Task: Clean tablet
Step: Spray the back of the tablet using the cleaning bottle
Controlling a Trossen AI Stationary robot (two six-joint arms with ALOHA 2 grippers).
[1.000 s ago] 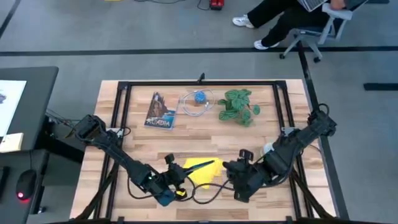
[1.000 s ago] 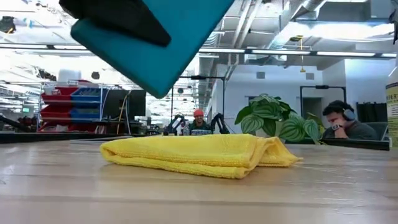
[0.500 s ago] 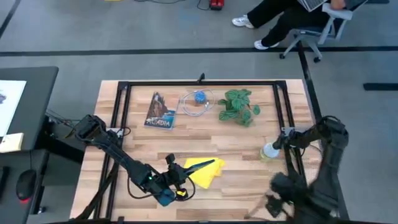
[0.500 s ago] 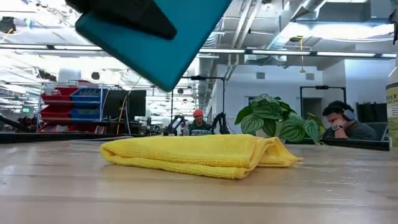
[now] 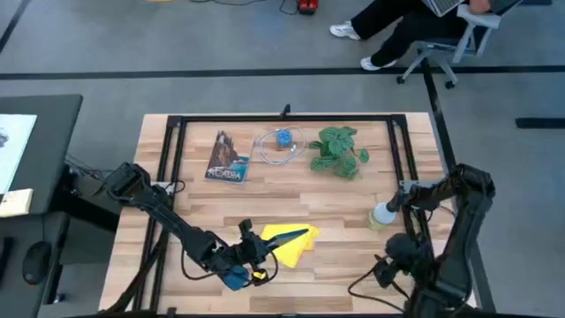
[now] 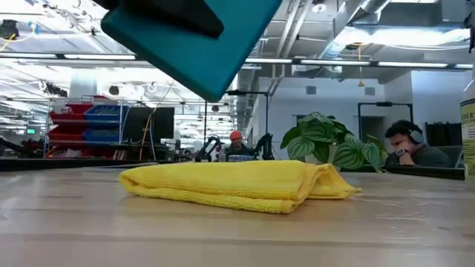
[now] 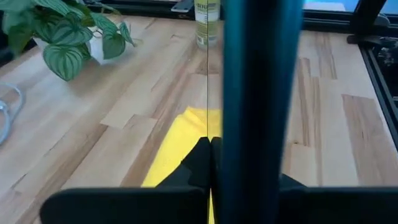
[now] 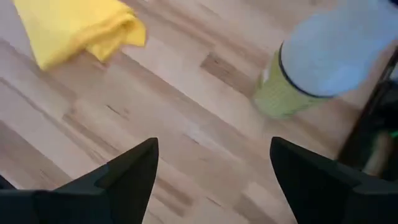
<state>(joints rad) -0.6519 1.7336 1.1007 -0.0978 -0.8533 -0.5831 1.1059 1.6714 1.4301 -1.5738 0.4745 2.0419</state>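
The tablet (image 5: 235,281), a thin slab in a teal case, hangs above the table's near edge with my left gripper (image 5: 247,269) shut on it. In the low view the tablet (image 6: 200,52) tilts high over the folded yellow cloth (image 6: 237,185). The cloth (image 5: 288,245) lies flat on the wood just right of the left gripper. My right gripper (image 8: 214,180) is open with nothing between its fingers. It hovers near the table's right front (image 5: 388,263), well clear of the cloth. My left gripper pinches the tablet between its two fingers, one on each flat face, at the end nearest the wrist (image 7: 249,180). In the left wrist view the slab stands edge-on and runs away from the fingers (image 7: 199,163). The tablet is lifted clear and tilted.
A pale green spray bottle (image 5: 383,215) stands at the right, close to my right arm. At the far side lie a printed booklet (image 5: 227,157), a blue object in a clear ring (image 5: 281,141) and a potted plant (image 5: 340,150). A black frame (image 5: 282,118) rims the table.
My right gripper has drawn back from beside the yellow cloth toward the table's right and near edges, and its arm has folded up. The cloth stays where it was. My left gripper keeps the tablet aloft; in the low view the tablet has drifted slightly rightward.
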